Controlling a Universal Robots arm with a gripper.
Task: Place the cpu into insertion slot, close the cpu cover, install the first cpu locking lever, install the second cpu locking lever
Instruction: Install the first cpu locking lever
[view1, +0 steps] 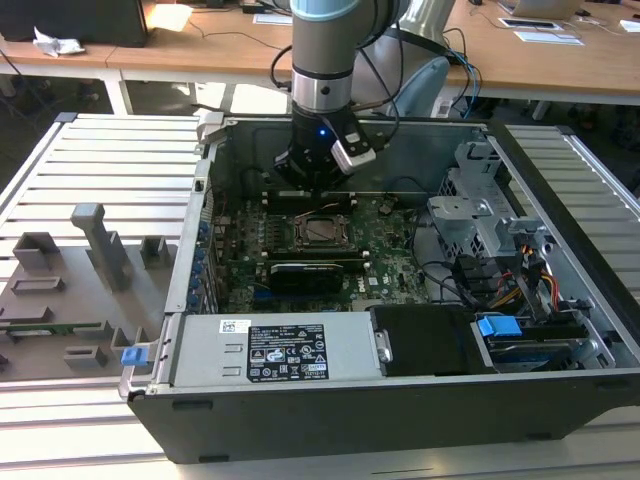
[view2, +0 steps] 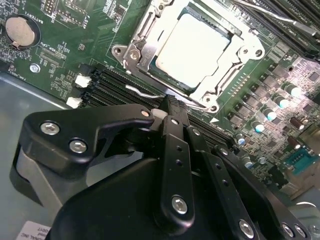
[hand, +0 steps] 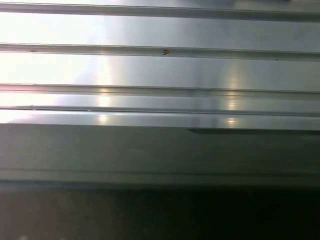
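1. Chip location: the cpu (view2: 194, 50), a flat square chip with a dull silver-grey metal top, sits seated in the insertion slot (view1: 322, 230), a square black socket ringed by green circuit board, inside the open black computer case (view1: 520, 400).
2. Cover: the cpu cover (view2: 150, 30), a thin silver metal frame plate with a large square window, appears to lie down around the chip. A thin wire locking lever (view2: 142, 91) stands just beside the frame on the gripper's side; whether it is latched I cannot tell.
3. Handling, as judgement: chip is light, rigid, fragile underneath; better left untouched now. Lever is thin springy wire, slippery; best taken at its bent end.
4. Gripper (view2: 167, 106): black fingers look drawn together, holding nothing, tip close over the frame's near edge and the lever.
5. Arm pose: grey wrist (view1: 322, 90) hangs straight down into the case, gripper (view1: 318, 185) just above the socket.
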